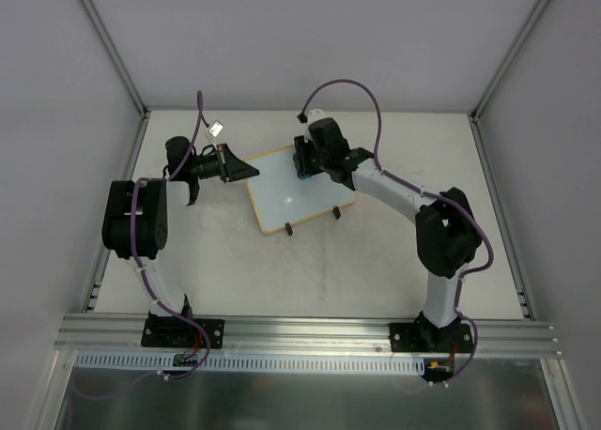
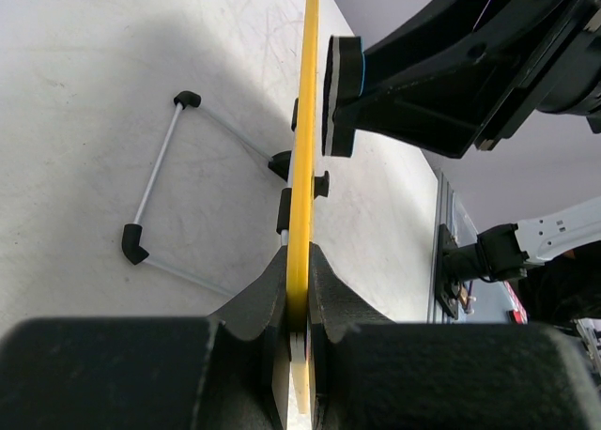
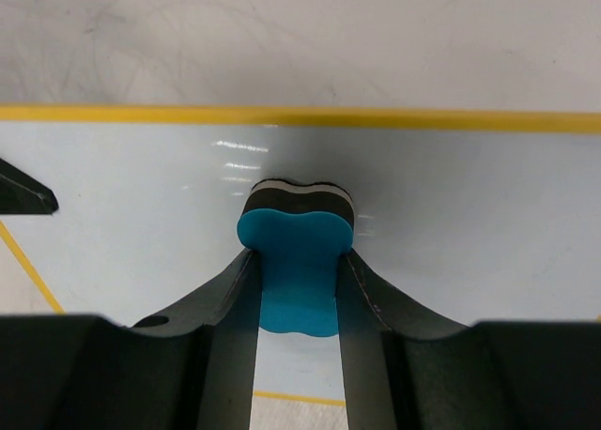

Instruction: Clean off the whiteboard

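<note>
The whiteboard [image 1: 293,193], white with a pale-yellow frame and two black clip feet, lies on the table at the middle back. My left gripper [image 1: 252,171] is shut on its left edge; in the left wrist view the yellow frame [image 2: 302,148] runs edge-on between the jaws of the left gripper [image 2: 299,278]. My right gripper [image 1: 302,163] is shut on the blue eraser [image 3: 295,256], whose dark felt face is just off the board's white surface [image 3: 470,223] near its far edge. The eraser also shows in the left wrist view [image 2: 340,97]. No scribble is visible.
A thin wire stand with black corner caps [image 2: 160,181] shows under the board in the left wrist view. A small white tag [image 1: 215,128] lies behind the left gripper. Grey walls close the table's back and sides; a metal rail [image 1: 310,331] runs along the near edge.
</note>
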Action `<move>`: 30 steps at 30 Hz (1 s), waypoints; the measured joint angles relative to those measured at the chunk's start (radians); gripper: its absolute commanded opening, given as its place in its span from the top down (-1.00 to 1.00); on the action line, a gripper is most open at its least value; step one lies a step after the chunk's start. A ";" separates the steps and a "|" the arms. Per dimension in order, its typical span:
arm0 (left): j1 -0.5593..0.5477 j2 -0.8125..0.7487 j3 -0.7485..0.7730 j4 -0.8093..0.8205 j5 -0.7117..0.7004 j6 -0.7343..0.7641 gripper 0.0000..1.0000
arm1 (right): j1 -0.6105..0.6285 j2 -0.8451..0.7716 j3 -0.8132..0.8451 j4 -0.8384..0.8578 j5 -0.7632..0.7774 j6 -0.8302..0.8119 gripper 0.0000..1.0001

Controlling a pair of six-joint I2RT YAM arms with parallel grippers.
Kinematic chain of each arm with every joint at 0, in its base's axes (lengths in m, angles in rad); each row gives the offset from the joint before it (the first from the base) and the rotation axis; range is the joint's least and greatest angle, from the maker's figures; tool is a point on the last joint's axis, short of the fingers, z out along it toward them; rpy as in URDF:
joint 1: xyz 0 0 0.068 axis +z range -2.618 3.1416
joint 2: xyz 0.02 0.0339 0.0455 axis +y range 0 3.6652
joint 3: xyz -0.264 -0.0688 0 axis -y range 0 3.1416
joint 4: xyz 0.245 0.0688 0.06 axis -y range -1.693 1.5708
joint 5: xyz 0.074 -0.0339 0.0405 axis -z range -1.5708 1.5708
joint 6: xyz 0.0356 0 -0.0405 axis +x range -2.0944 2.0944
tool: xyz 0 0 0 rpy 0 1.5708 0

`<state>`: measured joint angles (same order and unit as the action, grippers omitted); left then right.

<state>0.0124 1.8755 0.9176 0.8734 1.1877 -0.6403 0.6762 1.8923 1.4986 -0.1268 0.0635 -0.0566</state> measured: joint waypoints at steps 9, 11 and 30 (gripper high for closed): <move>0.000 0.000 0.000 -0.002 -0.003 -0.002 1.00 | -0.033 0.082 0.148 -0.077 -0.045 -0.007 0.99; 0.000 0.000 0.000 -0.001 -0.002 -0.002 1.00 | -0.039 0.082 0.153 -0.087 -0.052 -0.007 0.99; 0.000 0.000 0.000 -0.009 -0.008 -0.002 1.00 | -0.049 -0.026 -0.121 -0.010 -0.045 0.005 0.99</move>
<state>0.0120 1.8755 0.9176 0.8646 1.1801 -0.6422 0.6270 1.8660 1.3781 -0.1364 0.0181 -0.0517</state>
